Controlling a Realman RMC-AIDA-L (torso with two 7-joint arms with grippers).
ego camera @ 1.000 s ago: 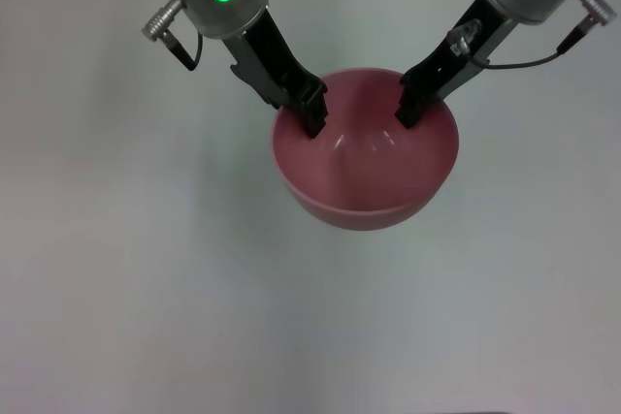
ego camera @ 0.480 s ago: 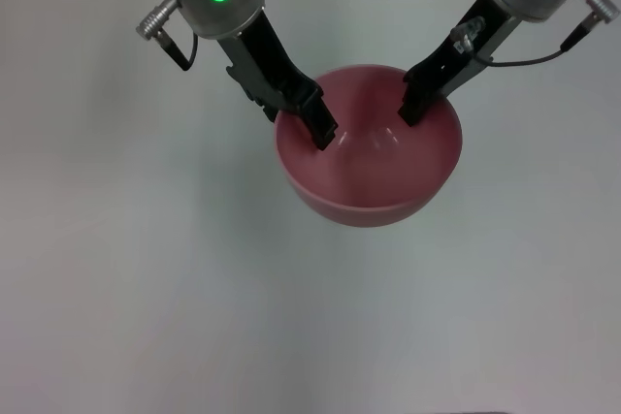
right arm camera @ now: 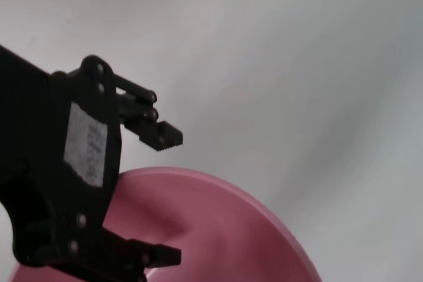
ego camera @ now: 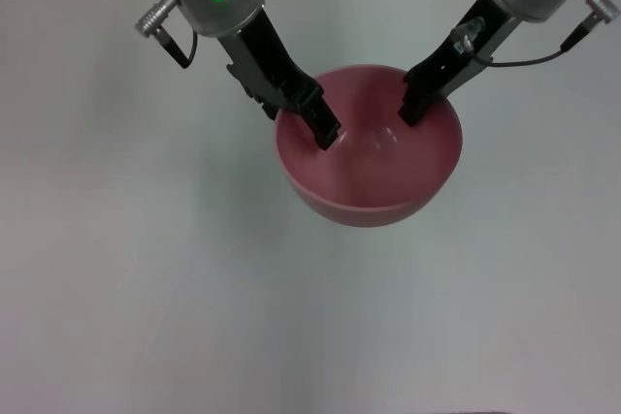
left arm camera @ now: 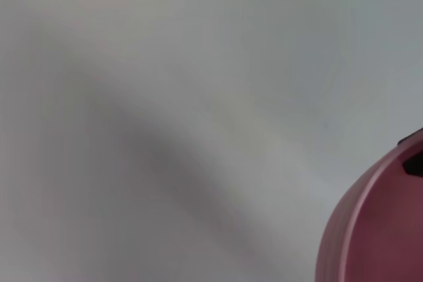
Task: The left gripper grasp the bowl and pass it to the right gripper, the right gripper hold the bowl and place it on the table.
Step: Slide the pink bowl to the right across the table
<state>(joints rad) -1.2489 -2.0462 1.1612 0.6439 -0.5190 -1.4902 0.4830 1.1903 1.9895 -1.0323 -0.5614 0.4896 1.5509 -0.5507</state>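
Change: the left pincer has opened wide since half a second ago; both pincers stay at the bowl (ego camera: 369,157).
Left pincer (ego camera: 312,119): spread apart, straddling the near rim.
Right pincer (ego camera: 412,104): clamped on the far rim.
Bench (ego camera: 146,269): below the lifted bowl.

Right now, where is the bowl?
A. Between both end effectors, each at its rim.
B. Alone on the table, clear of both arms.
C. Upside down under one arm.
A: the left end effector and the right end effector both sit on the bowl's rim.

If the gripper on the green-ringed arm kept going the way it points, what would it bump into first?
Most likely the inner wall of the glossy pink-red plastic bowl. The left gripper points down into it, open astride the rim; depth is hard to judge.
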